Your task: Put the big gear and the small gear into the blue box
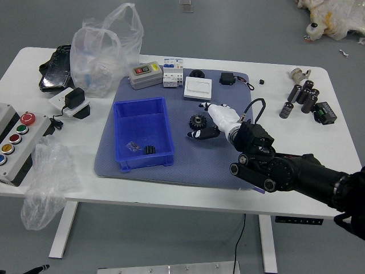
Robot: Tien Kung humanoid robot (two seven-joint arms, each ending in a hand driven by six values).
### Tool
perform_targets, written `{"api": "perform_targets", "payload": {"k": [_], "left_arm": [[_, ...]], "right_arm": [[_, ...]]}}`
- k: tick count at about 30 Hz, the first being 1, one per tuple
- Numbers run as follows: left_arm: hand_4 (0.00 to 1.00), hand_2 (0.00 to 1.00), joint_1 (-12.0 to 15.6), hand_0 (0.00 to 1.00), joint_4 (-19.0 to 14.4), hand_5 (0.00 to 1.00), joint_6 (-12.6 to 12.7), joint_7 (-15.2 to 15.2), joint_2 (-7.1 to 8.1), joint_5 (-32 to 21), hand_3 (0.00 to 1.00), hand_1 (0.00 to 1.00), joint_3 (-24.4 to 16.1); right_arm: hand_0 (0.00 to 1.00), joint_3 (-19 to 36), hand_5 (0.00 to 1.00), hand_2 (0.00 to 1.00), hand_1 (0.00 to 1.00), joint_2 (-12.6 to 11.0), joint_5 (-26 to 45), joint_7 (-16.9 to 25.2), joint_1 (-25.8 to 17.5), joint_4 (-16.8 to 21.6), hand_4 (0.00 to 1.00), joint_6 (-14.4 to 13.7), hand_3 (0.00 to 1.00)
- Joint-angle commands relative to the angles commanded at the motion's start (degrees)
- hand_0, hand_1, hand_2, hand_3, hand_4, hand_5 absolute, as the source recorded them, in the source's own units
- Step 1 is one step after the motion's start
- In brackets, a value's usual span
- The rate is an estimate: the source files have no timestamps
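Note:
My right hand (203,120) is open over the mat, thumb and fingers parted on either side of a black toothed gear (198,121). This gear, the larger-looking one, lies flat right of the blue box (168,131), seemingly ungripped. A small black ridged piece (149,150), possibly the small gear, sits inside the box near its front right. Another round black part (197,73) lies at the mat's back edge; its kind is unclear. Only a dark sliver of my left hand (37,269) shows at the bottom left corner.
Behind the gear are a white square box (198,88), a grey device (145,75) and a black block (227,78). Plastic bags (105,54) and a button panel (21,137) stand left. Dark cylinders (308,94) stand at the right. Clear packaging (133,146) lies inside the blue box.

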Motion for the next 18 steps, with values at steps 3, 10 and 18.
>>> {"api": "perform_targets", "payload": {"k": [3,10,18], "left_arm": [[0.819,0.630,-0.10,0.716,0.02,0.595,-0.01,-0.13,0.03,-0.07,0.730,0.624,0.16],[0.819,0.629,-0.09,0.716,0.01,0.596,-0.01,-0.03,-0.01,0.13,0.730,0.624,-0.08],[0.819,0.629,0.11,0.716,0.04,0.595,0.05,-0.21,-0.09,-0.34,0.730,0.624,0.14]], "right_arm": [[0.948,-0.82,0.147,0.652,0.737,0.18,0.37,0.06,-0.05,-0.17,0.733,-0.58,0.799],[0.856,-2.14,0.070,0.529,0.669,0.41,2.31,1.39,-0.38,-0.22,0.647,-2.43,0.678],[0.844,3.18,0.093,0.524,0.666,-1.23,-0.93,2.47,-0.65,2.07,0.650,-3.86,0.675]]}}
